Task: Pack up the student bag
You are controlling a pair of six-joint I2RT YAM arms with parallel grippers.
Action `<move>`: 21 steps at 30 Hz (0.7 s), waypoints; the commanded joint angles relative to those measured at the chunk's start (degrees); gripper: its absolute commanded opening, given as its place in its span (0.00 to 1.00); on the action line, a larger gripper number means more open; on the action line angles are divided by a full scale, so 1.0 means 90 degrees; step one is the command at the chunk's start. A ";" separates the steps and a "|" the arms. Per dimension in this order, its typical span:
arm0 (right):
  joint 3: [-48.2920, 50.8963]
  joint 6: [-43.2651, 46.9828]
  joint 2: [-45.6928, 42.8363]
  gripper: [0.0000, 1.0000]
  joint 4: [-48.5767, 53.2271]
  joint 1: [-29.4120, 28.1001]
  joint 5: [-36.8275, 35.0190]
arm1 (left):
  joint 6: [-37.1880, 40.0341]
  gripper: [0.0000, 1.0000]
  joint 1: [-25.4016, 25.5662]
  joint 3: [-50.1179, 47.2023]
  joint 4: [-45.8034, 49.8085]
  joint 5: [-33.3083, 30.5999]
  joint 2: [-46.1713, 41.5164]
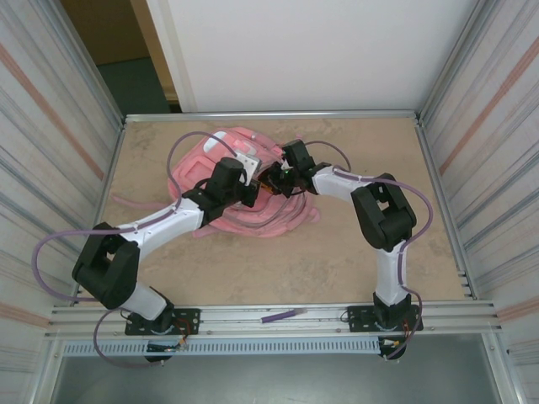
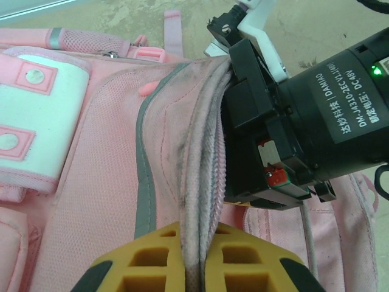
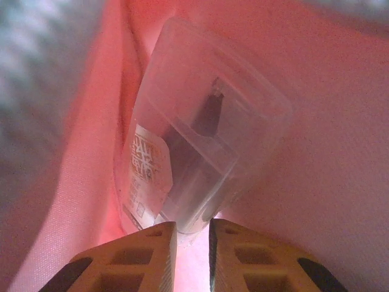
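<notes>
Left claw [image 2: 194,243] pinches student bag [image 2: 97,182] mouth | right claw [image 3: 192,230] inside bag, barely parted at clear case [image 3: 206,121], hold unclear | step: stowing case; next: release, withdraw

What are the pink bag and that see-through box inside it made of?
The student bag looks like soft, matte fabric: mesh weave, seams and creases show. The box seems to be clear, glossy plastic, probably rigid: a dark item shows through its walls.

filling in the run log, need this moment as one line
left pincer: shut on pink fabric backpack rim | right pincer: inside backpack, at clear plastic box, grip unclear
</notes>
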State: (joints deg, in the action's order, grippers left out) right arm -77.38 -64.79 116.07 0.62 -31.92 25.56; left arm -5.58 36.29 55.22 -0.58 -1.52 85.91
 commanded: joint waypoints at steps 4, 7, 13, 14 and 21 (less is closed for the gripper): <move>0.0062 0.0956 0.0048 0.22 -0.0269 0.0153 -0.0529 | 0.0323 0.00 0.0040 -0.0031 -0.0649 0.0322 -0.0477; 0.0251 0.1231 -0.0020 0.22 -0.0742 0.0243 -0.0346 | 0.0402 0.00 0.0040 -0.0123 -0.0739 0.0370 -0.0564; 0.0281 0.1032 0.0313 0.18 -0.1954 0.0127 0.0414 | 0.0456 0.00 0.0040 -0.0216 -0.0820 0.0234 -0.0600; 0.0264 0.1092 0.0325 0.18 -0.1990 0.0080 0.0425 | 0.0447 0.00 0.0030 -0.0227 -0.0837 0.0208 -0.0595; 0.0723 0.1550 -0.0222 0.25 -0.1705 0.0180 0.0472 | 0.0408 0.00 -0.0087 -0.0288 -0.0903 -0.0075 -0.0474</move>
State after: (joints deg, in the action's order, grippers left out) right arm -73.28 -54.22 117.14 -14.63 -30.74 28.67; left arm -2.76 35.97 52.69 -3.75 -1.87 84.62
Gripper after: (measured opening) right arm 0.237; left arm 0.089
